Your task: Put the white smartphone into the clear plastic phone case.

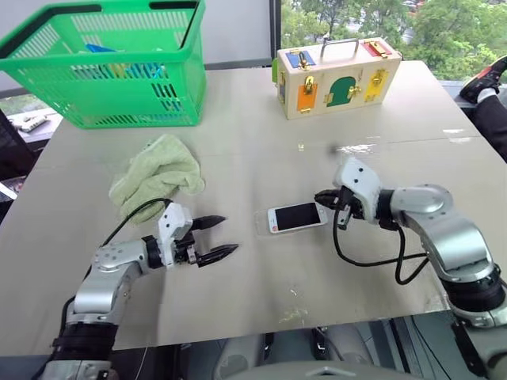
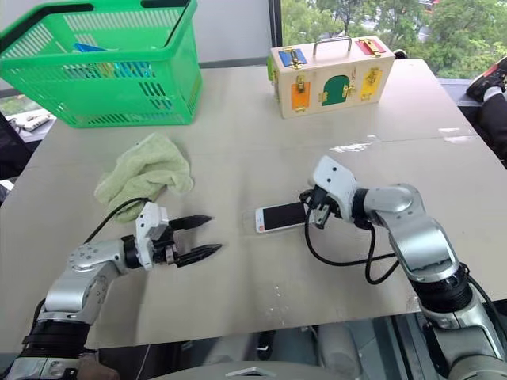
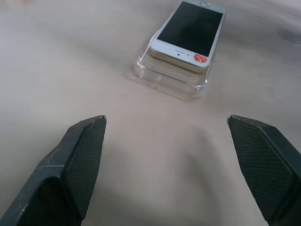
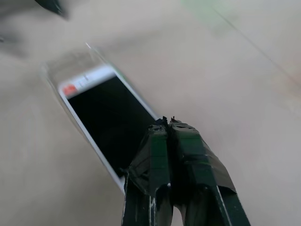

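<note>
The white smartphone (image 1: 297, 216) lies screen up in the middle of the table, resting skewed on top of the clear plastic phone case (image 3: 171, 84), whose rim sticks out past the phone's left end (image 1: 261, 222). My right gripper (image 1: 319, 198) is shut with nothing between its fingers (image 4: 165, 136), its tips right at the phone's right end; I cannot tell whether they touch it. My left gripper (image 1: 230, 234) stands open a short way left of the phone and case, pointing at them, holding nothing.
A pale green cloth (image 1: 158, 174) lies crumpled behind my left arm. A green basket (image 1: 119, 63) stands at the back left and a wooden latch box (image 1: 337, 75) at the back centre. A person's shoe (image 1: 487, 79) shows at the far right edge.
</note>
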Robot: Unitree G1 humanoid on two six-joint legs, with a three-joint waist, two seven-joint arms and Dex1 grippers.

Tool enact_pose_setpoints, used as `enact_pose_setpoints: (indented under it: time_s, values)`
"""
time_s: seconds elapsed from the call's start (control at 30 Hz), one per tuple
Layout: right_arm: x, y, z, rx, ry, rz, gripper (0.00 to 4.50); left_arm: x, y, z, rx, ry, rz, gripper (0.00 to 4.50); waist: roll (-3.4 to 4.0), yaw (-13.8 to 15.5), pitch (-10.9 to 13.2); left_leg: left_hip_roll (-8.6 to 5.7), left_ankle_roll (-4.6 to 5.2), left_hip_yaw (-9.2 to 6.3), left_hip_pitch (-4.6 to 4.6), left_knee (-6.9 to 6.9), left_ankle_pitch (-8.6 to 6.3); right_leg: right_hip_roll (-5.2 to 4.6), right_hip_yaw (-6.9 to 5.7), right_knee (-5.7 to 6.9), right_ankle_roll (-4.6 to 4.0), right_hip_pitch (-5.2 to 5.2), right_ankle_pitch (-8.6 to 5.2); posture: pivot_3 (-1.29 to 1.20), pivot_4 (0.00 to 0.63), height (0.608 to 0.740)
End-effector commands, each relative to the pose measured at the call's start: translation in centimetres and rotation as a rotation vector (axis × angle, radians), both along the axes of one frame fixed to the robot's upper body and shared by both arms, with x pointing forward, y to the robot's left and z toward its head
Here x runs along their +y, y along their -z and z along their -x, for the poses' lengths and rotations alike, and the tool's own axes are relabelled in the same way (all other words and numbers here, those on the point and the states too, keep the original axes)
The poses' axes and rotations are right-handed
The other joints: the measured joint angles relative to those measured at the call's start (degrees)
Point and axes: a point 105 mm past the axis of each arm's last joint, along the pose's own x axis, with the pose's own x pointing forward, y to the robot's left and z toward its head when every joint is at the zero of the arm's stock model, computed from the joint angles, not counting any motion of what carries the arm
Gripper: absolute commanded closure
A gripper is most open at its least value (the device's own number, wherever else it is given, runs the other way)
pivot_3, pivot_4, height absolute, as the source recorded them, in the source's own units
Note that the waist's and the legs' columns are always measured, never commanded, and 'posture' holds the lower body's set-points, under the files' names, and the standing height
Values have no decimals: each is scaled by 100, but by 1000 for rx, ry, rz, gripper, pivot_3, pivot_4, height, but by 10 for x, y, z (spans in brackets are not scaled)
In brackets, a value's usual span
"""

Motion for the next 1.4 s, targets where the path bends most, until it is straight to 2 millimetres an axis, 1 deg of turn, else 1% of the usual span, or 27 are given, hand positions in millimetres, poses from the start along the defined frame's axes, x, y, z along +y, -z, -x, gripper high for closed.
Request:
enact_pose_setpoints:
  time_s: [0.03,0.13,0.27,0.37,0.4,0.43,0.5,0.53,0.57,0.6,0.63,0.77,0.87,1.03,1.33,1.4]
  values:
    - [-9,-10,4,-66,15,26,4416,-8,0,-3,-35,16,-44,265,0,-7,0,0,2,0,0,0,1,1,0,0,0,0,0,0,150,740]
    - [-15,-1,4,-57,32,70,4416,-11,3,-8,-30,16,-57,265,0,13,0,0,11,0,1,0,6,0,-3,0,0,2,0,0,150,740]
    - [-19,7,1,-56,46,114,4416,-18,-1,-17,-48,23,-54,265,0,75,0,0,9,-3,2,4,5,-2,-10,0,2,7,-1,0,150,740]
    - [-18,8,0,-58,41,121,4500,-23,-2,-19,-45,49,-51,1027,0,101,0,0,21,-1,1,7,12,-1,-20,0,2,7,-1,0,150,740]
    - [-18,8,0,-58,38,122,4500,-24,-2,-19,-44,57,-48,1394,0,100,0,0,22,-1,0,7,13,-1,-21,-1,2,6,-1,0,150,740]
    - [-18,8,0,-57,35,125,4500,-26,-2,-19,-43,63,-48,2000,0,103,0,0,23,1,0,7,13,0,-19,-1,2,6,-1,0,150,740]
    - [-18,9,0,-57,29,132,4500,-29,-2,-19,-38,78,-49,2836,0,116,0,0,23,1,-2,6,14,0,-20,-3,1,6,-1,0,150,740]
    - [-18,9,0,-57,28,134,4500,-30,-2,-19,-37,80,-50,3381,0,121,0,0,24,1,-2,6,13,-1,-20,-4,2,6,-1,0,150,740]
    - [-19,10,0,-56,27,137,4500,-31,-1,-20,-37,84,-56,3781,0,122,0,0,24,1,-2,6,14,-1,-20,-4,2,7,-1,0,150,740]
    - [-19,10,0,-56,26,138,4500,-32,0,-20,-38,86,-60,4275,0,122,0,0,24,1,-2,6,13,-1,-20,-4,2,7,-1,0,150,740]
    - [-19,10,0,-55,25,140,4500,-33,0,-21,-38,87,-63,4419,0,124,0,0,24,0,-2,6,13,-1,-20,-4,2,7,-1,0,150,740]
    - [-20,15,0,-49,6,170,4500,-40,1,-21,-36,101,-60,4419,0,132,0,0,25,-1,-2,7,14,-1,-22,-4,2,7,-1,0,150,740]
    - [-15,19,0,-41,-22,183,4500,-43,2,-22,-36,104,-60,4419,0,132,0,0,25,0,-2,7,14,-1,-22,-4,2,7,-1,0,150,740]
    - [-3,24,2,-26,-70,176,4500,-46,2,-23,-41,108,-66,4419,-1,132,0,0,25,0,-2,7,14,-1,-22,-4,2,7,-1,0,150,740]
    - [25,29,7,-12,-164,135,4500,-47,-5,-26,-57,99,-70,4419,-1,130,0,0,25,-2,-1,7,14,1,-23,-3,2,7,-1,0,150,740]
    - [29,30,8,-11,-177,134,4500,-48,-6,-26,-59,99,-70,4419,0,123,0,0,25,-1,1,8,15,2,-23,-3,2,7,0,0,150,740]
